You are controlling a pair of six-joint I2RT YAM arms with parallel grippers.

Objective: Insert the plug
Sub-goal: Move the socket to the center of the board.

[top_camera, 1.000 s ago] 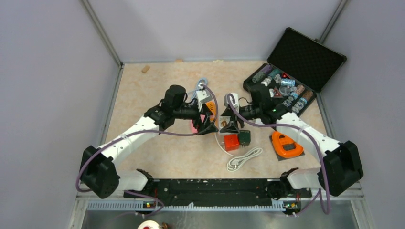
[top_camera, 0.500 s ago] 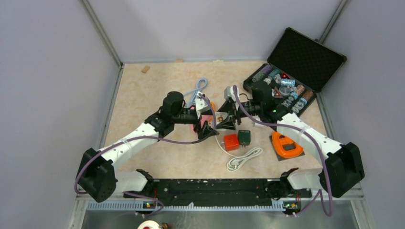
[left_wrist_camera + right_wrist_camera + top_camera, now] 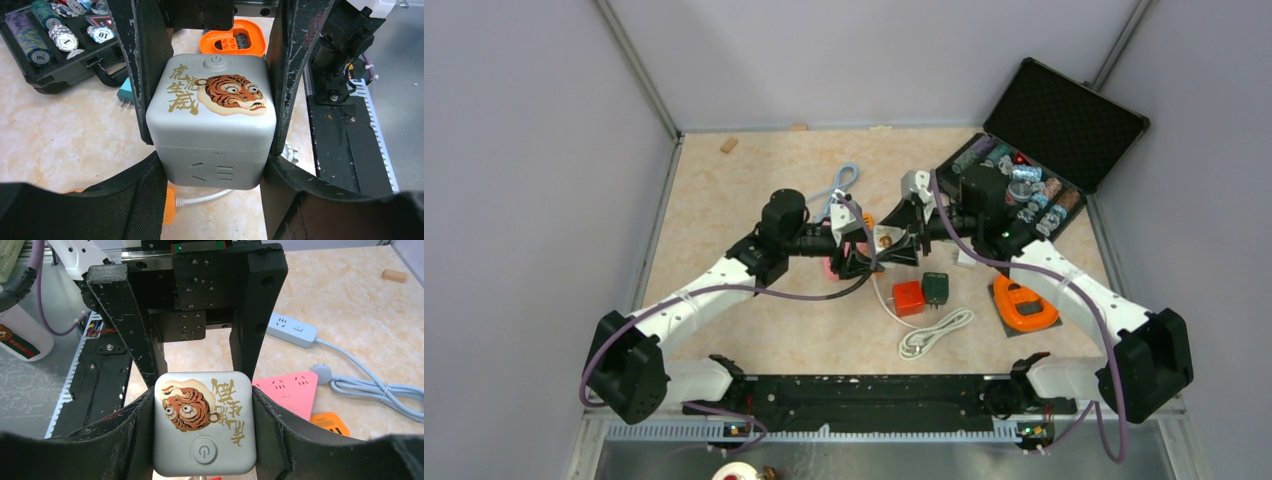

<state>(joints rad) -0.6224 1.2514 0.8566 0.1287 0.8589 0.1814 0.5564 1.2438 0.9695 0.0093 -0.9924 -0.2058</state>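
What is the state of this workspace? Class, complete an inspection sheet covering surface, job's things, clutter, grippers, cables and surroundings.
Surface: beige marbled table.
Job's things: grey tiger socket cube, gripped from opposite sides by both grippers; green plug adapter lying on the table beside a red cube.
Clutter: open black case holding poker chips, orange device, pink power strip, wooden block.
Grippers: left gripper and right gripper both shut on the socket cube.
Cables: coiled white cable nearer the arm bases; blue-grey cable further back; purple cables along the arms.
Surroundings: plain grey walls; metal frame rails; a white container in front of the table.
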